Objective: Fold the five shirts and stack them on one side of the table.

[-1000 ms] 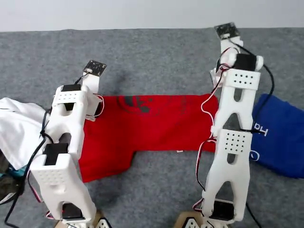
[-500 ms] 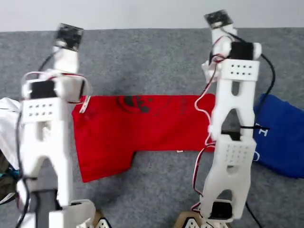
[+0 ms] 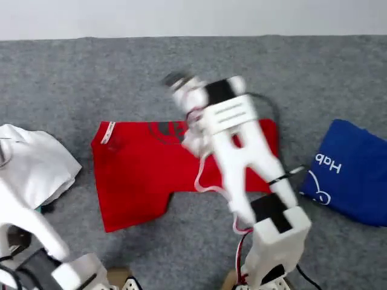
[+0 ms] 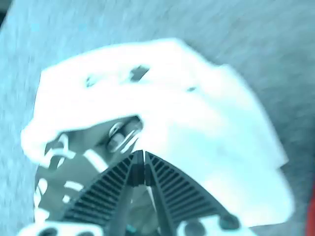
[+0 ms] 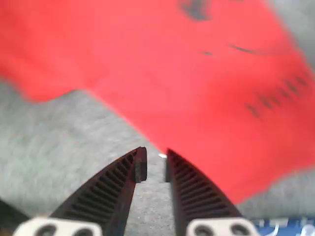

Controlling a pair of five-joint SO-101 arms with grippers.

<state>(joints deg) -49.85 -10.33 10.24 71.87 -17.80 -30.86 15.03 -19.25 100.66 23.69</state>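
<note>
The grey felt-like table cover (image 3: pixel 121 66) spans the whole work area. On it, near the middle, lies the red cotton shirt with a dark print (image 3: pixel 136 163), spread flat with its long axis running from the left side to the right. One flap of it (image 3: pixel 130 211) juts toward the arms' bases at the left end. The folded dark blue shirt with white print (image 3: pixel 354 175) sits well apart at the right edge. The crumpled white shirt (image 3: pixel 36 163) lies just beside the red one's left end and does not look folded yet.

The right arm (image 3: pixel 242 151) stretches diagonally over the red shirt's right half. The left arm (image 3: pixel 24 223) is raised at the near left corner, beside the white shirt.

The right gripper (image 5: pixel 153 164) hangs over the red shirt, inside the near hem, its jaws parted by a narrow gap and holding nothing. The cloth lies straight below the fingertips, so this arm is the nearer one for taking that hem. The left gripper (image 4: pixel 143 169) is clenched on nothing, above the white shirt. A small white speck (image 5: pixel 161 156), perhaps a tag, shows at the hem between the right jaws.
</note>
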